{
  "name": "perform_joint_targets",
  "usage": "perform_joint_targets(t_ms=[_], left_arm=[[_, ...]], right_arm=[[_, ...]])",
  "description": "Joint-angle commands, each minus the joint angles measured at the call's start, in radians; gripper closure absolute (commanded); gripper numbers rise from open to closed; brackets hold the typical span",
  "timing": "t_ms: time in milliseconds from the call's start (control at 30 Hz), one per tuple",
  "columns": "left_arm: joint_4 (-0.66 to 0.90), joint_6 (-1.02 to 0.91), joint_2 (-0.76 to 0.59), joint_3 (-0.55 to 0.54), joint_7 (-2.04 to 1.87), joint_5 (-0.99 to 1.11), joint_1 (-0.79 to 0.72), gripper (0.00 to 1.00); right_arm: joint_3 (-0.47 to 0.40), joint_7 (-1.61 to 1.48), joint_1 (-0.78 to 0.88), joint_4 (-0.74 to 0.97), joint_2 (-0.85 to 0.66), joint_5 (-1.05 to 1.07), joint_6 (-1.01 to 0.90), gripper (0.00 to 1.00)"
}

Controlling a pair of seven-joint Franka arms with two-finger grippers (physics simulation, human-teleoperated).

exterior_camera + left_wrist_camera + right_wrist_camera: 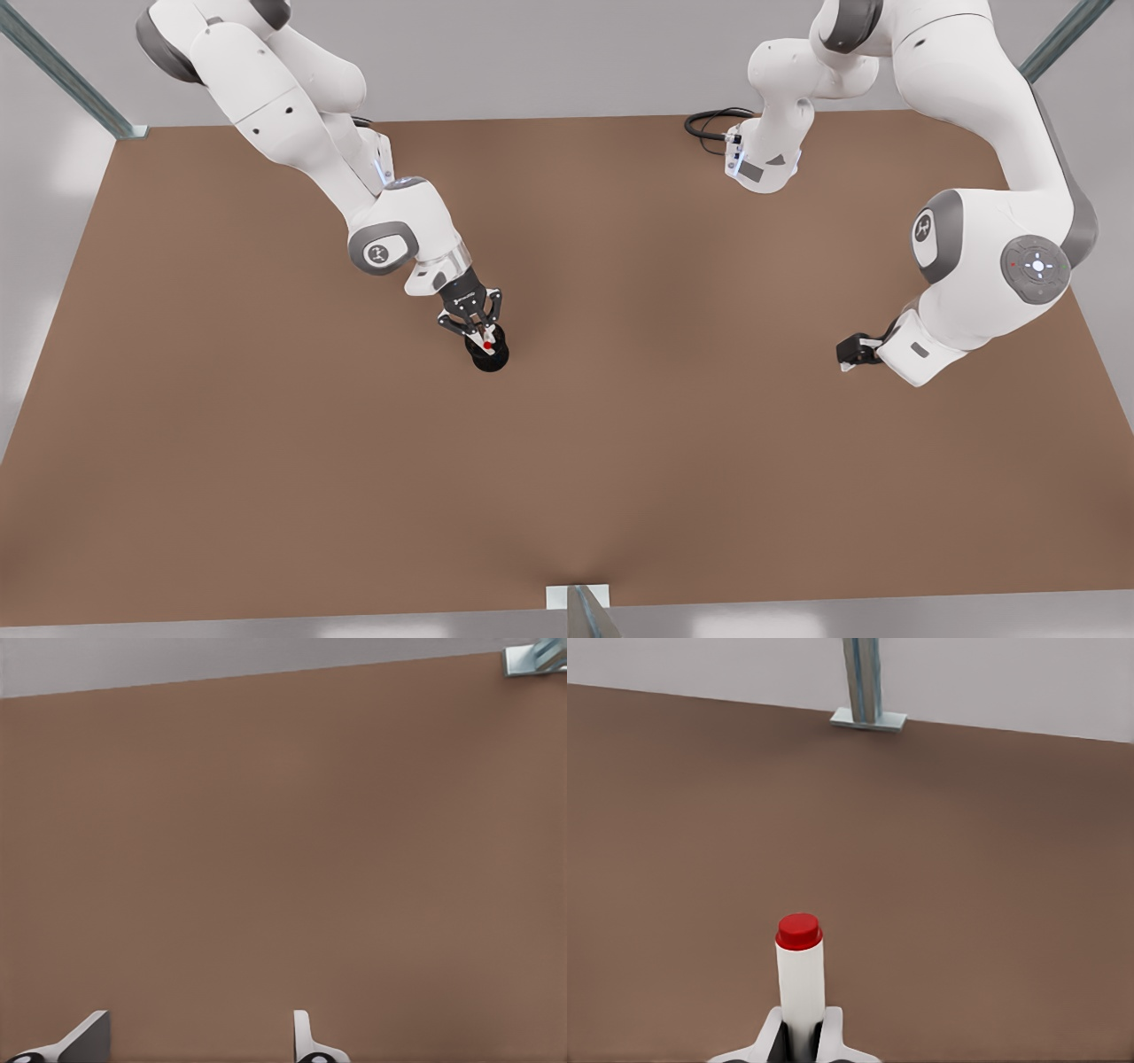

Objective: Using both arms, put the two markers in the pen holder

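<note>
My right gripper (pixel 483 332), on the arm at the front view's left, is shut on a white-barrelled marker with a red end (pixel 487 345). It holds the marker directly over the small black pen holder (pixel 489 356), which stands on the brown table. The right wrist view has the marker (pixel 800 979) sticking up from between the fingers of the right gripper (pixel 802 1038). Whether its lower end is inside the cup is hidden. My left gripper (pixel 848 353), on the arm at the front view's right, waits low over the table. It is open and holds nothing (pixel 195 1041).
The brown table (pixel 266 443) stretches wide around the holder. A black cable (pixel 709 124) loops at the back edge. A metal post foot (pixel 580 607) stands at the front edge, and others stand at the back corners (pixel 133 131).
</note>
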Motion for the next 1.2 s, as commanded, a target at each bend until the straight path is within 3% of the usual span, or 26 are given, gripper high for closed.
perform_joint_targets(t_ms=[0,67,133,167,233,267,367,467,533,600,667,733,767,800,833,900,967,1033,1167], left_arm=[[0.002,0.004,-0.001,0.000,-0.008,0.000,0.000,0.00],[0.000,0.004,-0.001,0.000,-0.008,-0.001,0.000,0.00],[0.000,0.004,-0.001,0.000,-0.008,-0.001,0.000,0.00],[0.000,0.004,-0.001,0.000,-0.008,0.000,0.000,0.00],[0.002,0.005,-0.001,0.000,-0.008,-0.001,0.000,0.00],[0.002,0.005,-0.001,0.000,-0.008,-0.001,-0.002,0.00],[0.000,0.004,-0.001,0.000,-0.008,0.000,-0.003,0.00],[0.003,-0.010,-0.003,-0.003,-0.006,0.002,-0.046,0.00],[0.010,-0.018,-0.006,-0.005,-0.008,-0.001,-0.046,0.00],[0.010,-0.019,-0.009,-0.005,-0.008,-0.001,-0.046,0.00],[0.011,-0.047,-0.010,-0.011,-0.008,0.002,-0.049,0.00],[0.011,-0.059,-0.012,-0.013,-0.008,0.002,-0.055,0.00],[0.016,-0.062,-0.012,-0.013,-0.008,0.002,-0.054,0.00],[0.017,-0.076,-0.012,-0.013,-0.008,0.002,-0.055,0.00],[0.017,-0.078,-0.013,-0.013,-0.008,0.003,-0.055,0.00],[0.017,-0.101,-0.013,-0.013,-0.008,0.003,-0.055,0.00],[0.017,-0.107,-0.013,-0.013,-0.008,0.003,-0.055,0.00],[0.036,-0.151,-0.010,-0.011,-0.009,0.006,-0.071,0.00],[0.037,-0.151,-0.012,-0.011,-0.009,0.006,-0.071,0.00]], right_arm=[[0.001,0.157,0.000,-0.004,0.003,-0.011,-0.016,0.79],[0.001,0.186,0.000,-0.004,0.005,-0.043,-0.016,0.79],[0.001,0.343,0.000,-0.001,0.019,-0.210,-0.018,0.79],[0.001,0.364,0.000,-0.001,0.023,-0.230,-0.038,0.72],[0.001,0.364,0.000,-0.001,0.023,-0.238,-0.039,0.30],[0.001,0.363,0.000,0.001,0.023,-0.238,-0.039,0.16],[0.002,0.363,-0.012,0.022,0.023,-0.238,-0.026,0.08],[-0.008,0.318,-0.018,0.152,0.022,-0.201,-0.010,0.12],[0.004,0.191,0.005,0.188,0.023,-0.002,-0.098,0.12],[0.008,-0.215,0.100,0.275,0.026,0.472,-0.317,0.12],[0.013,-0.533,0.181,0.468,0.034,0.828,-0.585,0.12],[0.010,-0.648,0.212,0.602,0.042,1.015,-0.809,0.07],[-0.074,-0.861,0.229,0.642,0.016,1.226,-0.874,0.06],[-0.165,-1.083,0.198,0.637,-0.128,1.360,-1.019,0.02],[-0.316,-1.258,0.200,0.642,-0.207,1.503,-1.185,0.01],[-0.612,-1.576,0.233,0.735,-0.225,1.635,-1.369,0.00],[-0.643,-1.636,0.206,0.739,-0.282,1.641,-1.555,0.00],[-0.706,-1.823,0.207,0.732,-0.260,1.646,-1.550,0.00],[-0.702,-1.822,0.235,0.729,-0.190,1.643,-1.429,0.00]])
